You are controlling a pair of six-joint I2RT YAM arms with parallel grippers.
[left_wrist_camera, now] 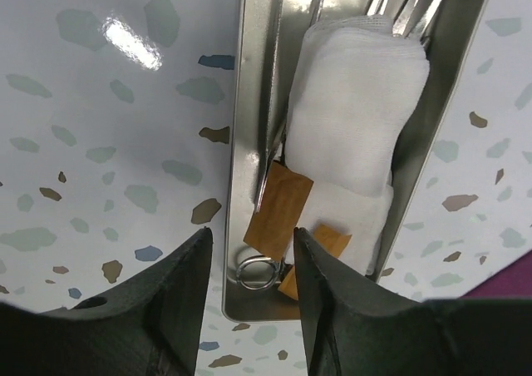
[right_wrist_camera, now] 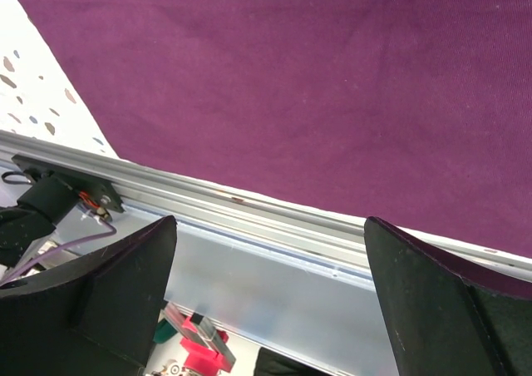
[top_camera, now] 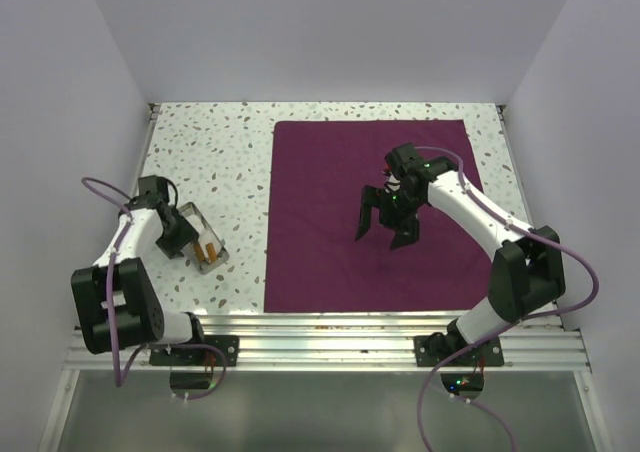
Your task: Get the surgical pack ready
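From above, the steel tray (top_camera: 196,215) sits on the speckled surface (top_camera: 210,152) at my left, well apart from the dark purple cloth (top_camera: 320,252), which lies flat and square over the right half. The top view shows white gauze and two orange-brown tabs in the tray. My left wrist camera shows more: folded white gauze squares (left_wrist_camera: 357,101) fill most of the tray's length, two orange-brown tabs (left_wrist_camera: 281,208) lie over the gauze at the near end, a steel finger ring (left_wrist_camera: 259,269) of an instrument pokes out beside the tabs, and thin steel shafts (left_wrist_camera: 407,6) run along the far end next to the gauze. Whether these are scissors or forceps I cannot tell. My left jaws are released, their black fingers (left_wrist_camera: 179,309) spread apart, with the tray's near left corner showing in the gap between them and nothing held. I cannot tell whether either finger touches the tray wall. My right jaws are spread wide and hold nothing. In the overhead view they hang over the middle of the cloth, pointing toward the near edge. My right wrist camera shows only bare purple fabric, the cloth's near hem, and the aluminium rail (right_wrist_camera: 249,210) along the surface's front edge, none of the tray's contents. The cloth carries nothing of the pack; tray, gauze and instruments are all together off to the left.
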